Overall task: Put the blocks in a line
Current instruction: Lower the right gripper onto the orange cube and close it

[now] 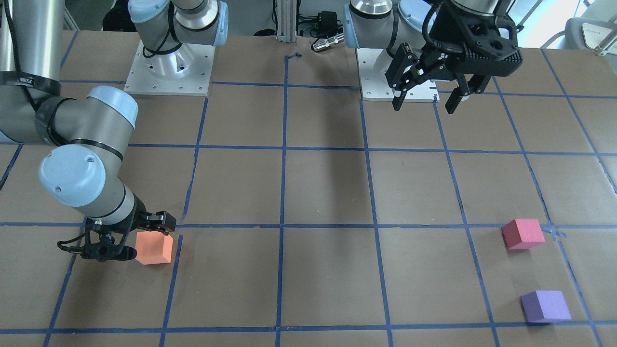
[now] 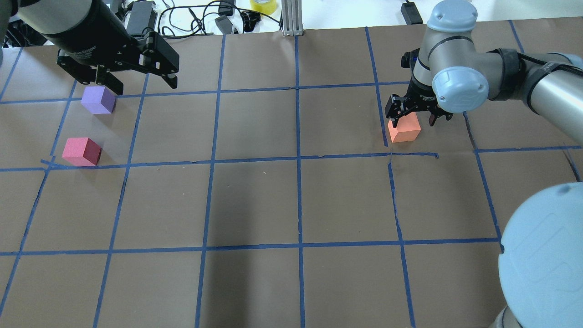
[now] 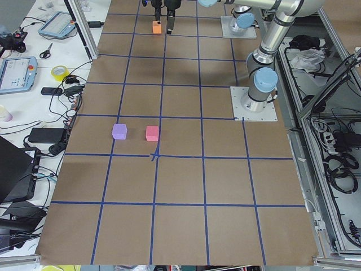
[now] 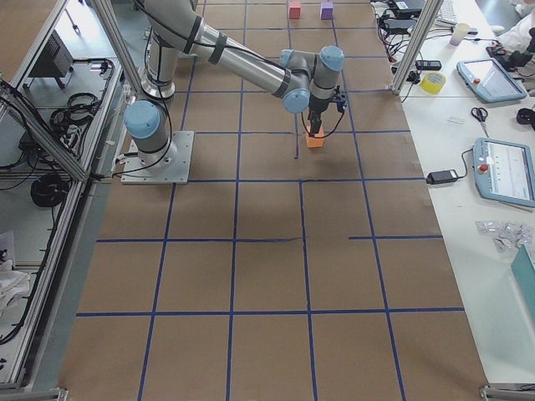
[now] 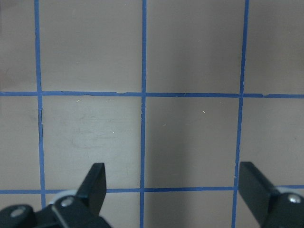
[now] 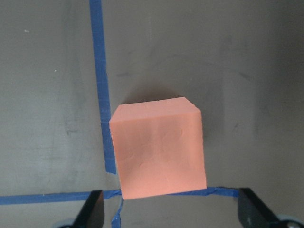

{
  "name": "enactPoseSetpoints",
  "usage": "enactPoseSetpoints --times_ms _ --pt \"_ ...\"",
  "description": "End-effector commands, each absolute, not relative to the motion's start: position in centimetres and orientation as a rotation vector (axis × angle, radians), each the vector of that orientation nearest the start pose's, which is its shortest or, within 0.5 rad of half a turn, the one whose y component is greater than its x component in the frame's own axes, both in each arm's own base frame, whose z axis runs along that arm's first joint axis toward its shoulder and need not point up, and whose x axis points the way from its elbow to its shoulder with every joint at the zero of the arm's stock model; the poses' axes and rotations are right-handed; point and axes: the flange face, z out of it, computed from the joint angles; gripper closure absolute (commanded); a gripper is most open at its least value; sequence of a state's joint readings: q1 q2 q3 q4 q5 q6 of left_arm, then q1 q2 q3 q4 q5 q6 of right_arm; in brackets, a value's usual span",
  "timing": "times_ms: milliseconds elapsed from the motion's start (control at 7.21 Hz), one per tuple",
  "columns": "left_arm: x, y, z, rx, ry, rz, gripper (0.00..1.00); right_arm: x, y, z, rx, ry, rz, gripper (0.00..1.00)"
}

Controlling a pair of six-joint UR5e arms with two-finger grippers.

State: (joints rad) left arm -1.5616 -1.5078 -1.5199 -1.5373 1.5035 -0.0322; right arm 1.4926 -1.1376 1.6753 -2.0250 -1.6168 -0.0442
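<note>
Right arm is out over the far side of the table [image 2: 255,200], and its right claw [image 6: 171,197] hangs at the orange block [image 2: 404,129]. The fingers are spread wide, one on each side, and neither touches the foam. The block sits flat on the table beside a strip of blue tape, with its shadow tucked behind it. Nothing is gripped on this side.

On the robot's left, the purple block [image 2: 98,100] and the pinkish-red block [image 2: 82,151] sit near each other. They make a short pair, well apart from the orange one. The left claw [image 2: 142,83] hovers high away from the purple block, released and empty; its wrist camera shows only bare table and tape between its fingers.

My read is that this is the pick-up of the orange block, the odd one out. The line is barely begun: two cubes are close together and the third is across the table.

The next move looks to call for the fingers to drop squarely past the block's sides and close gently, since this soft foam may squash or twist under a hard pinch. The block seems slightly turned against the tape lines, so the claw may want a small wrist correction first. Then comes a long carry across to set the block down in line with the other two.
</note>
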Motion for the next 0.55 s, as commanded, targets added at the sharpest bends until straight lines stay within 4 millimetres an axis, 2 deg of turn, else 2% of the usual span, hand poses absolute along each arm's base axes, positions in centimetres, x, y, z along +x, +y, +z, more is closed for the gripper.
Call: enactPoseSetpoints --times_ms 0,416 --pt "-13.6 -47.7 54.7 -0.058 3.201 -0.235 0.0 8.0 -62.2 21.4 0.043 3.182 0.156 0.0" --pt "-13.5 -47.7 54.8 -0.058 3.2 -0.237 0.0 8.0 -62.3 20.2 0.045 3.175 0.182 0.0"
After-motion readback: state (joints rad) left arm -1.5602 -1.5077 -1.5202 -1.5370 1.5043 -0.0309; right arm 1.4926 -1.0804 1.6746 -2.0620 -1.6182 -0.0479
